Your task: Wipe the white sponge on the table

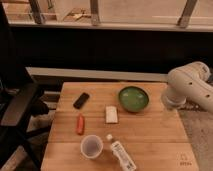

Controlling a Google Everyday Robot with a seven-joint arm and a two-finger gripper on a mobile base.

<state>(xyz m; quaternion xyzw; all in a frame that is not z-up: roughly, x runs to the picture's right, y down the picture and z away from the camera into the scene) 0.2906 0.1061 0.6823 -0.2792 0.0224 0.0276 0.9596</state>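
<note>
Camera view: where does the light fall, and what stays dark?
In the camera view, light falls on the square light-wood table, the flat off-white sponge and the round green bowl; the wall behind and the black chair at the picture's left lie in deep shadow; the white robot arm is lit at the picture's right, its tool in frame.

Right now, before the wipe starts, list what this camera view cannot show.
Gripper: in the camera view; the right edge cuts off the white arm.
Bottle: bottom edge cuts its base; label too small to read.
Table: near side cut by the bottom edge; corner logo too small to read.
White sponge: underside hidden against the table.
</note>
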